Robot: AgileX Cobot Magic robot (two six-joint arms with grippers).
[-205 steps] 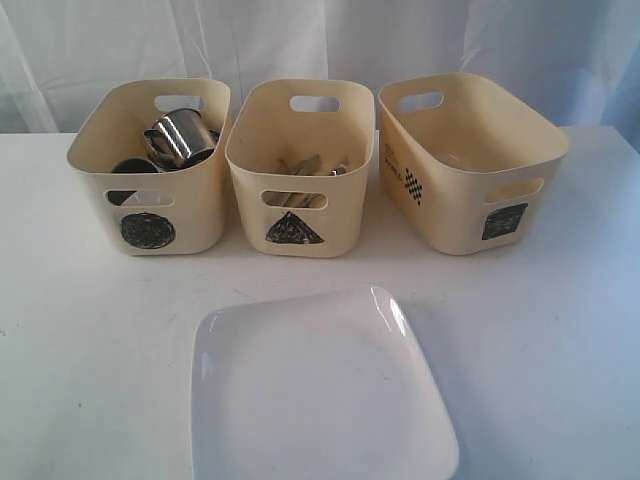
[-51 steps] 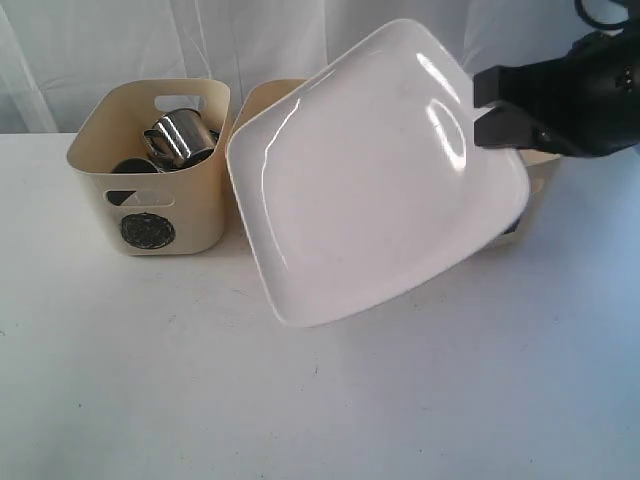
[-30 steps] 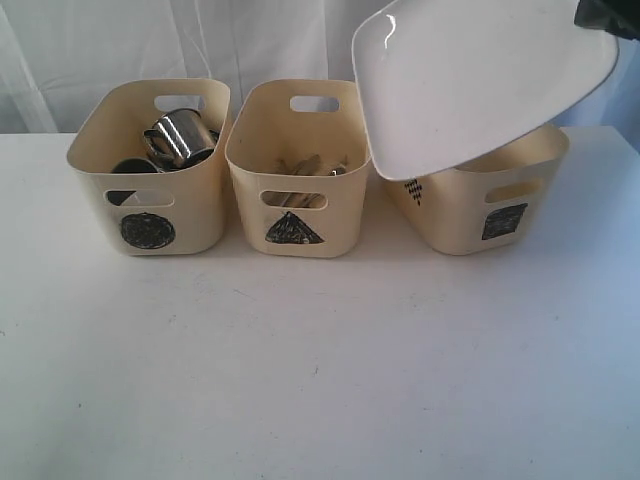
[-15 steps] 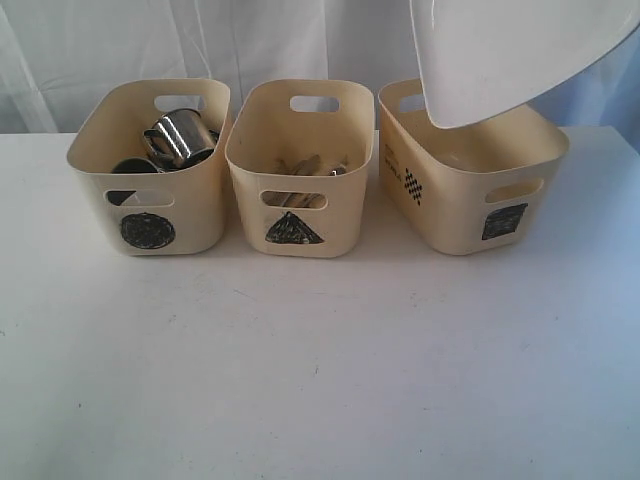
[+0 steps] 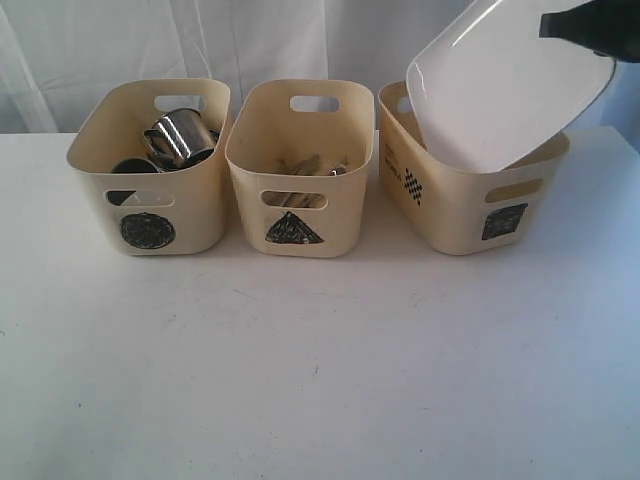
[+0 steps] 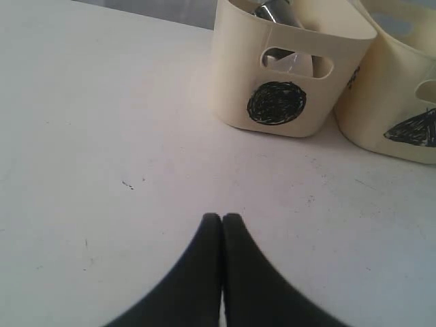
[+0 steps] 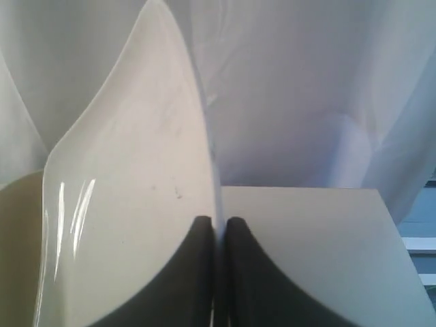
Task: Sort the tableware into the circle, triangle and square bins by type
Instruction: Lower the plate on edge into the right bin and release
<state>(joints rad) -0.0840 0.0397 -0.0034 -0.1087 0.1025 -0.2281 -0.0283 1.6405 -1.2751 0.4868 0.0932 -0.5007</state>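
A white square plate [image 5: 505,85] hangs tilted with its lower edge inside the square bin [image 5: 470,205] at the right. My right gripper [image 5: 580,22] is shut on its upper rim; the right wrist view shows the plate [image 7: 129,204] pinched edge-on in the right gripper [image 7: 218,221]. The circle bin [image 5: 150,190] at the left holds a steel mug [image 5: 183,137] and other steel pieces. Wooden chopsticks and cutlery [image 5: 310,168] lie in the triangle bin [image 5: 297,195] in the middle. My left gripper [image 6: 222,218] is shut and empty, low over the table before the circle bin [image 6: 286,75].
The three bins stand in a row at the back of a white table [image 5: 300,370]. A white curtain [image 5: 260,40] hangs behind them. The left wrist view also catches a corner of the triangle bin [image 6: 402,102].
The plate was lifted from the table's front, swung up to the right above the square bin, and has now come down so its lower edge dips into that bin.
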